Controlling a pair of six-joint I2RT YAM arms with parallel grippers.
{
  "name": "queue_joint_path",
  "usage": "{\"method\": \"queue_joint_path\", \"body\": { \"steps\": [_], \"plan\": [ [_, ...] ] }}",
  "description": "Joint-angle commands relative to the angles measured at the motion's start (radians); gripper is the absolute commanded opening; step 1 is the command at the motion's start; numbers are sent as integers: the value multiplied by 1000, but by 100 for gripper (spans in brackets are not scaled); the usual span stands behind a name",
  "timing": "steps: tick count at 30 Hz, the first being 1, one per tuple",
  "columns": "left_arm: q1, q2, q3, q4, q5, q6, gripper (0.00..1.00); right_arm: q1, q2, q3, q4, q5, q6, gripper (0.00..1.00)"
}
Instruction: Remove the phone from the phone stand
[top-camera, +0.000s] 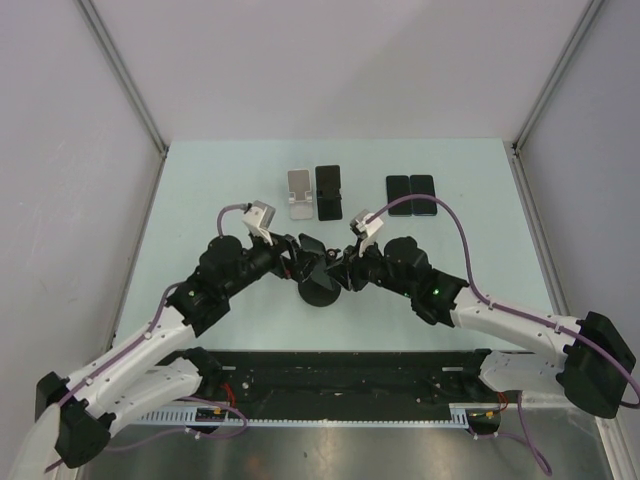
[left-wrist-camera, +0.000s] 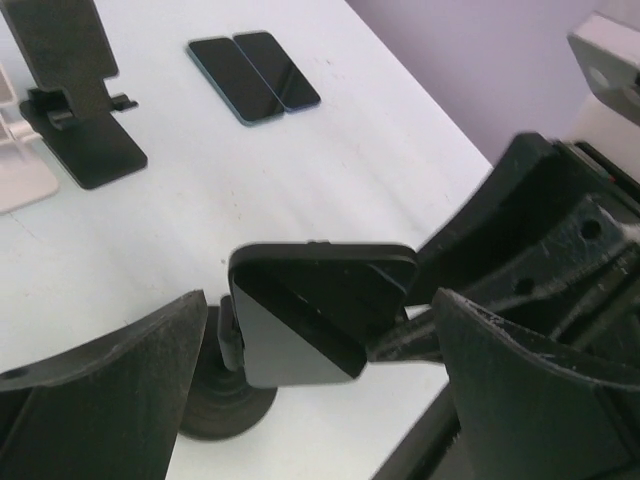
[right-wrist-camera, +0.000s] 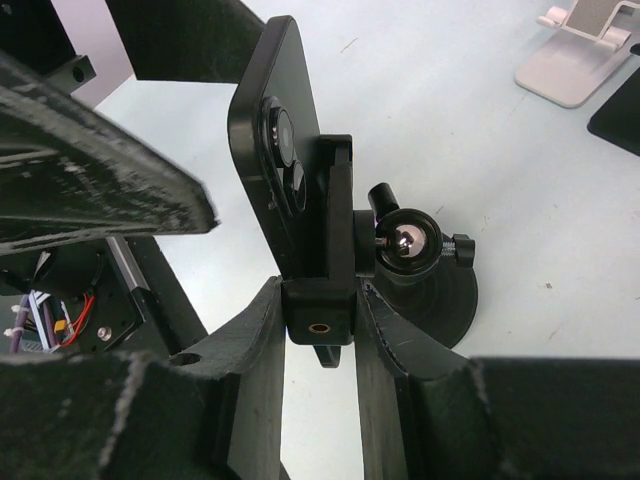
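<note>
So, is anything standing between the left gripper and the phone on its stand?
Nothing visible does. The left gripper, open, has a finger on each side of the phone, with only bare gaps between. The right gripper is closed on the phone stand at its clamp behind the phone, out of the way.

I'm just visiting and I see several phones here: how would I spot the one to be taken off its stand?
Start at the pale table and look to its middle, where a black round-based stand sits. The phone is clamped on edge atop it; the other two phones lie flat at the far side.
</note>
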Motion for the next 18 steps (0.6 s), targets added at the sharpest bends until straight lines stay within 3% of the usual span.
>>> {"method": "queue_joint_path", "body": {
  "steps": [1,16,18],
  "plan": [
    [-10,37,22,77,-60,-24,100,14,-5,-4,17,61,5,0],
    [-20,139,4,169,-29,-15,100,45,21,-4,33,59,5,0],
    [-21,159,2,174,-20,-13,95,46,21,-3,33,59,5,0]
  ]
}}
